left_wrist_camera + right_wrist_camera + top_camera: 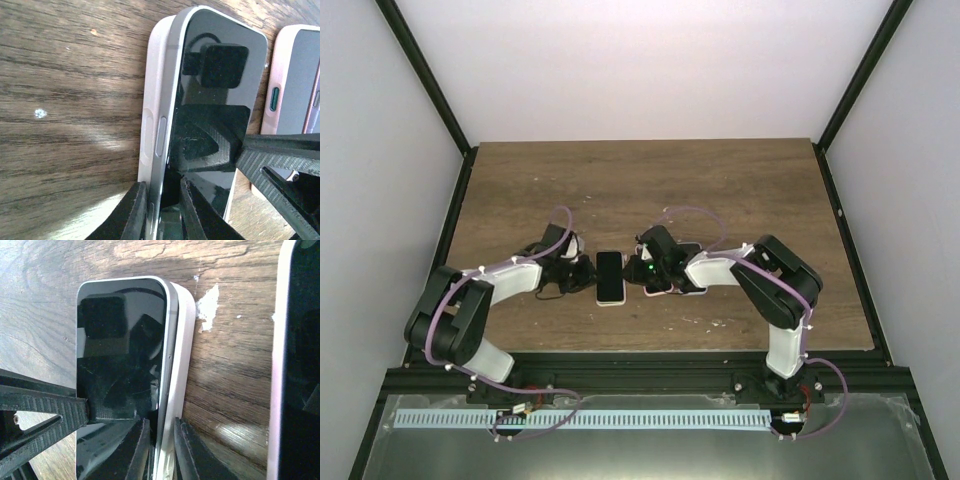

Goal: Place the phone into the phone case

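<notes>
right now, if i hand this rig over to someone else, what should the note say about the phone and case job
Left end effector: shut on the phone and phone case along one long edge.
Right end effector: in its own view, shut the same way on a phone edge and pale case wall; I cannot tell if it is the same phone.
Things: phone lies screen up on the table between the arms; a pink-cased phone lies beside it.
Done: phone laid in the case.
To do: the gripped edge sits above the case wall; press it in, then release.
</notes>
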You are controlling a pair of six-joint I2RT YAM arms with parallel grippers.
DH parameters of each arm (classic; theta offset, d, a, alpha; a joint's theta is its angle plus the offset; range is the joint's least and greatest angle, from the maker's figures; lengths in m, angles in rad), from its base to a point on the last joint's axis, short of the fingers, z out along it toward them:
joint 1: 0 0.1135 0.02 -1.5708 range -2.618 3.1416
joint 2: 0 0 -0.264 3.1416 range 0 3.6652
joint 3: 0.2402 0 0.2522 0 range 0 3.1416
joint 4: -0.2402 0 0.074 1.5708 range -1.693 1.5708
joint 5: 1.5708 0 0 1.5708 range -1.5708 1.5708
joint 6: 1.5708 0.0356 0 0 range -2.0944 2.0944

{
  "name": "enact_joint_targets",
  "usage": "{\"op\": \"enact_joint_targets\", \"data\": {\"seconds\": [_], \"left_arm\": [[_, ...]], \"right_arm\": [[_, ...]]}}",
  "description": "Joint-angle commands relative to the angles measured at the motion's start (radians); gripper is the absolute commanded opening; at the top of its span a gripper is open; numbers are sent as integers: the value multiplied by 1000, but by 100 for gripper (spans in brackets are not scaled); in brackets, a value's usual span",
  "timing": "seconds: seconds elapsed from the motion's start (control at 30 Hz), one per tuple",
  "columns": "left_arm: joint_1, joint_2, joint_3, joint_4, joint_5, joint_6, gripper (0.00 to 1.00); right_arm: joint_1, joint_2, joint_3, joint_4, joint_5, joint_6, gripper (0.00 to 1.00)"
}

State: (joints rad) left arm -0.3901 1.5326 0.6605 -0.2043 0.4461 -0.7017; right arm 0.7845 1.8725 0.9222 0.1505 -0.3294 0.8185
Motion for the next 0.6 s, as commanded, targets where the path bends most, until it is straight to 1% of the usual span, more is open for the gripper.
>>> {"op": "enact_joint_targets", "data": {"seconds": [0.0,0.17,0.2,0.27,0.33,0.4,0.47,0.57], "left_arm": [[-53,-5,-40,44,62,-43,17],[-31,-19,-51,33,64,-43,16],[-27,-37,-58,36,64,-47,20],[-14,-71,-62,29,55,-51,32],[-5,-93,-61,26,48,-50,35],[-3,-92,-60,29,47,-43,34],[-3,-73,-63,40,61,-36,32],[-3,-47,-89,59,56,-25,25]], "right_arm": [[18,-1,-35,-2,-29,23,15],[18,-17,-53,5,-24,24,17],[17,-21,-59,6,-24,24,18],[15,-34,-70,9,-23,29,20],[12,-46,-84,22,-26,38,21],[11,-54,-95,38,-33,48,22],[12,-53,-100,51,-41,63,23],[12,-39,-105,69,-57,85,30]]}}
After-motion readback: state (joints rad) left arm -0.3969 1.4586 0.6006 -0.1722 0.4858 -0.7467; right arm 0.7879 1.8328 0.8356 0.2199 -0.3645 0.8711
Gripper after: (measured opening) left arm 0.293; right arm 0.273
